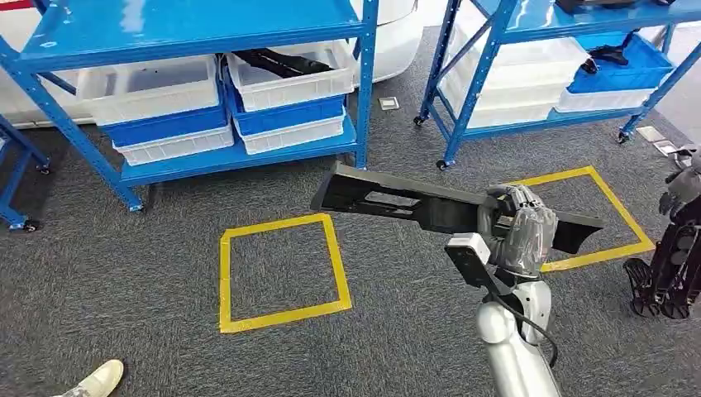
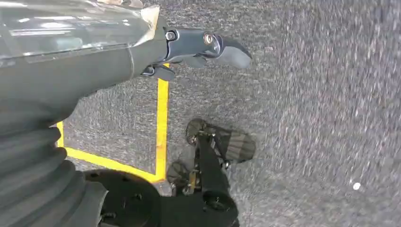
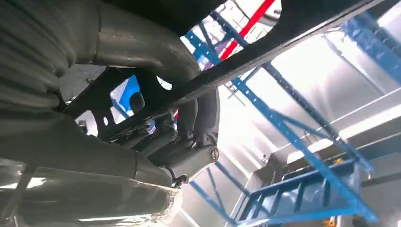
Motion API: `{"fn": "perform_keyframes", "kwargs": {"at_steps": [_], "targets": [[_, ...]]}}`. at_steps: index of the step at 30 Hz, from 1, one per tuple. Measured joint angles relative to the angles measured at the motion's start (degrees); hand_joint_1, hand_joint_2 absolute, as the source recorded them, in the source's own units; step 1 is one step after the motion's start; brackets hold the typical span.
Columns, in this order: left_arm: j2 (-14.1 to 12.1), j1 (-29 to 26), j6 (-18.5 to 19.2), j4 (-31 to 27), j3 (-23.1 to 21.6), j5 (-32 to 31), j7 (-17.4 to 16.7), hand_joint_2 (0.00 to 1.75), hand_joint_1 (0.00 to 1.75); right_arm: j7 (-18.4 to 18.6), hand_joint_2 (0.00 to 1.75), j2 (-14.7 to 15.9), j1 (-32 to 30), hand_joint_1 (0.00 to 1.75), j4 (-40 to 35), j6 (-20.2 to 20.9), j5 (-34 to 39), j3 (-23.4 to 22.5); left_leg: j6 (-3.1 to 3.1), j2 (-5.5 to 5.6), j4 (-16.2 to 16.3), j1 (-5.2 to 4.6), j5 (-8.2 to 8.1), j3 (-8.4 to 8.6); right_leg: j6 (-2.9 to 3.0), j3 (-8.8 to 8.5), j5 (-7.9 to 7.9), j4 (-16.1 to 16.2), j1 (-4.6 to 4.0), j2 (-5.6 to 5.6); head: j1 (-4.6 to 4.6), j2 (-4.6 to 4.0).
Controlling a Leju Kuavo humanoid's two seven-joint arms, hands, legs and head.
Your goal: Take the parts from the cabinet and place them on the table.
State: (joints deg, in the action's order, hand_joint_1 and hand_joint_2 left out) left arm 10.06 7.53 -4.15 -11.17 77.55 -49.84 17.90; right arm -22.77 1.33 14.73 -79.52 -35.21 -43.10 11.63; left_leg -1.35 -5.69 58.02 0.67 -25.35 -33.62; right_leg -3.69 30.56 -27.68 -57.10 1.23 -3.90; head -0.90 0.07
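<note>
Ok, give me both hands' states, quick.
Left hand: holds nothing; its fingers are open.
Right hand: grips the long black part.

The right hand (image 1: 517,227) hides a stretch right of the middle of the long black part (image 1: 388,198). The near edge cuts off a shoe (image 1: 97,382). Bin (image 1: 285,74) contents on the far racks are too small to identify.

Three blue shelving racks showing: left rack (image 1: 190,33), middle rack, right rack (image 1: 529,21). Two yellow tape squares lying on the carpet: near square (image 1: 281,273), far square (image 1: 608,207). One long black part (image 1: 397,201) sitting in view. One shoe (image 1: 95,382) peeking in at the bottom.
</note>
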Motion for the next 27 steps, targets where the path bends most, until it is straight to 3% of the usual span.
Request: {"fn": "perform_keyframes", "kwargs": {"at_steps": [1, 3, 4, 5, 6, 7, 8, 9, 10, 11, 13, 14, 15, 16, 18, 19, 20, 21, 22, 24, 25, 26, 27], "targets": [[0.02, -0.08, 0.30, 0.00, -0.02, -0.24, -0.35, 1.75, 0.00, 0.00, 1.75, 0.00, -0.29, 1.75, -0.15, -0.07, -0.31, 0.00, 0.36, -0.26, -0.01, 0.00, 0.21, -0.06, 0.69, 0.28, 0.20, -0.21, 0.03, 0.74, -0.30, 0.00], [0.30, -0.15, 0.68, 0.00, -0.04, -0.57, -0.83, 1.75, 0.00, 0.13, 1.75, 0.13, -1.07, 1.75, -0.15, -0.07, -0.77, -0.04, 1.06, -1.30, -0.32, 0.30, 0.60, 0.11, 1.41, 1.25, 0.50, -0.35, -0.30, 1.76, -0.24, 0.00], [0.54, -0.19, 0.74, 0.00, -0.09, -0.70, -0.98, 1.75, 0.00, 0.26, 1.75, 0.11, -1.23, 1.75, -0.30, -0.09, -1.37, -0.04, 1.51, -1.60, -0.28, 0.41, 0.41, -0.11, 2.20, 0.67, 1.02, 0.02, -0.11, 2.49, -0.22, 0.00], [0.55, -0.22, 0.85, 0.00, -0.13, -0.85, -1.20, 1.75, 0.00, 0.37, 1.75, -0.11, -1.45, 1.75, -0.53, -0.09, -1.68, -0.07, 1.87, 1.06, 0.77, 0.75, -0.99, -0.48, 2.56, 1.05, 1.25, 0.10, 0.19, 3.09, -0.48, 0.00], [0.59, -0.38, 0.85, 0.00, -0.17, -1.20, -1.22, 1.75, 0.00, 0.59, 1.75, -0.24, -1.46, 1.75, -0.68, -0.09, -1.94, -0.04, 1.84, 3.30, 3.58, 0.81, -3.37, -1.44, 3.11, 1.29, 1.59, 0.08, 0.21, 3.50, -0.68, 0.00], [0.68, -0.57, 0.72, 0.00, -0.24, -1.42, -1.31, 1.75, 0.00, 0.70, 1.75, -0.59, -1.58, 1.75, -0.70, -0.09, -1.99, -0.04, 1.82, 4.83, 8.78, 0.77, -6.41, -3.45, 3.49, 1.52, 1.83, 0.08, 0.06, 4.16, -1.07, 0.00], [0.74, -0.67, 0.52, 0.00, -0.24, -1.42, -1.44, 1.75, 0.00, 0.72, 1.75, -0.72, -1.73, 1.75, -0.70, -0.09, -2.10, -0.04, 1.83, 5.43, 13.43, 0.73, -8.54, -5.42, 3.65, 1.73, 1.95, 0.04, -0.13, 4.80, -1.18, 0.00], [0.76, -0.75, 0.50, 0.00, -0.24, -1.42, -1.62, 1.75, 0.00, 0.72, 1.75, -0.77, -1.98, 1.75, -0.70, -0.09, -2.19, -0.04, 1.76, 5.67, 16.91, 0.70, -9.57, -6.88, 3.88, 1.89, 2.10, 0.03, -0.42, 5.48, -1.18, 0.00], [0.76, -0.75, 0.44, 0.00, -0.26, -1.40, -1.75, 1.75, 0.00, 0.74, 1.75, -0.74, -2.26, 1.75, -0.70, -0.09, -2.21, -0.07, 1.53, 5.71, 17.64, 0.62, -9.27, -7.13, 3.87, 1.96, 2.14, 0.01, -0.62, 6.17, -1.16, 0.00], [0.76, -0.76, 0.44, 0.00, -0.26, -1.40, -1.77, 1.75, 0.00, 0.74, 1.75, -0.72, -2.49, 1.75, -0.70, -0.09, -2.21, -0.07, 1.16, 5.83, 15.63, 0.55, -7.64, -6.01, 3.96, 2.02, 2.29, -0.06, -0.76, 7.00, -1.20, 0.00], [0.79, -0.74, 0.44, 0.00, -0.26, -1.40, -1.84, 1.75, 0.00, 0.76, 1.75, -0.77, -2.53, 1.75, -0.70, -0.09, -2.23, -0.07, 0.22, 6.94, 6.45, 0.37, -2.88, -1.10, 3.83, 2.00, 2.37, -0.20, -1.07, 8.59, -1.22, 0.00], [0.70, -0.73, 0.44, 0.00, -0.26, -1.40, -1.84, 1.75, 0.00, 0.76, 1.75, -0.81, -2.54, 1.75, -0.74, -0.09, -2.23, -0.07, -0.47, 9.62, 2.16, 0.36, -1.40, 1.07, 3.80, 2.07, 2.39, -0.28, -0.86, 9.17, -1.27, 0.00], [0.39, -0.74, 0.44, -0.07, -0.26, -1.42, -1.86, 1.75, 0.00, 0.81, 1.75, -0.87, -2.40, 1.75, -0.74, -0.09, -2.21, -0.18, -0.93, 12.19, 0.89, 0.58, -1.98, 1.56, 3.46, 2.54, 2.56, -0.57, -1.44, 9.63, -0.87, 0.00], [0.77, -0.75, 0.41, -0.04, -0.28, -1.48, -1.86, 1.75, 0.00, 0.85, 1.75, -0.92, -2.32, 1.75, -0.72, -0.09, -2.21, -0.17, -0.55, 11.49, 0.36, 0.30, -2.02, 1.65, 3.25, 2.94, 2.70, -0.60, -0.80, 10.42, -0.83, 0.00], [0.72, -0.72, 0.44, -0.04, -0.48, -1.81, -2.25, 1.75, 0.00, 0.87, 1.75, -1.01, -2.60, 1.75, -0.74, -0.09, -2.14, -0.17, -0.85, 10.24, 0.28, -0.30, -1.81, 1.57, 2.27, 3.46, 3.34, -0.21, -0.17, 11.85, -1.25, 0.00], [0.87, -0.71, 0.44, 0.00, -0.77, -1.88, -2.45, 1.75, 0.00, 0.96, 1.75, -0.92, -2.61, 1.75, -0.74, -0.11, -2.14, -0.26, -1.10, 9.16, -0.69, 0.23, -1.19, 1.82, 1.76, 3.87, 3.67, 0.02, -0.73, 12.64, -1.20, 0.00], [0.94, -0.54, 0.42, -0.02, -0.98, -2.01, -2.53, 1.75, 0.00, 0.98, 1.75, -0.78, -2.88, 1.75, -0.76, -0.13, -2.14, -0.48, -1.04, 8.24, -1.37, 0.44, -0.70, 2.17, 1.80, 4.49, 3.18, -0.81, -0.57, 10.09, -1.16, 0.00], [0.94, -0.58, 0.37, -0.02, -1.11, -2.14, -2.60, 1.75, 0.00, 0.98, 1.75, -0.79, -2.55, 1.75, -0.77, -0.13, -2.14, -0.52, -1.48, 7.49, -1.82, 0.46, -0.52, 2.26, 1.78, 5.58, 1.67, -3.10, -0.90, 7.03, -0.18, 0.00], [0.96, -0.71, 0.35, -0.02, -1.20, -2.49, -2.91, 1.75, 0.00, 0.98, 1.75, -0.79, -2.41, 1.75, -0.76, -0.15, -2.14, -0.52, -1.51, 6.51, -1.81, 0.31, -0.47, 2.22, 1.85, 7.48, -0.16, -7.01, -0.73, 5.68, 0.07, 0.00], [1.02, -0.71, -0.15, -0.02, -1.38, -2.53, -3.06, 1.75, 0.00, 0.98, 1.75, -0.79, -2.77, 1.75, -0.66, -0.13, -2.12, -0.52, -1.51, 4.59, -1.78, 0.20, -0.51, 2.07, 1.56, 11.50, -3.22, -15.60, -0.25, 4.68, 0.04, 0.00], [1.00, -0.71, -0.42, -0.02, -1.42, -2.49, -3.10, 1.75, 0.00, 0.92, 1.75, -0.72, -2.95, 1.75, -0.46, -0.13, -2.03, -0.52, -1.50, 3.69, -1.76, 0.21, -0.51, 2.01, 1.02, 12.31, -3.47, -17.52, 0.00, 4.52, 0.07, 0.00], [1.03, -0.70, -0.61, -0.02, -1.46, -2.45, -3.12, 1.75, 0.00, 0.83, 1.75, -0.66, -3.08, 1.75, -0.31, -0.13, -1.99, -0.52, -1.48, 2.92, -1.76, 0.27, -0.52, 2.00, 0.47, 11.54, -2.68, -16.27, 0.29, 4.37, 0.07, 0.00], [1.05, -0.66, -0.61, -0.02, -1.51, -2.45, -3.12, 1.75, 0.00, 0.68, 1.75, -0.61, -3.09, 1.75, -0.22, -0.15, -1.99, -0.52, -1.37, 2.16, -1.75, 0.31, -0.58, 2.04, -0.24, 9.29, -1.12, -12.44, 0.57, 4.01, 0.07, 0.00]]}}
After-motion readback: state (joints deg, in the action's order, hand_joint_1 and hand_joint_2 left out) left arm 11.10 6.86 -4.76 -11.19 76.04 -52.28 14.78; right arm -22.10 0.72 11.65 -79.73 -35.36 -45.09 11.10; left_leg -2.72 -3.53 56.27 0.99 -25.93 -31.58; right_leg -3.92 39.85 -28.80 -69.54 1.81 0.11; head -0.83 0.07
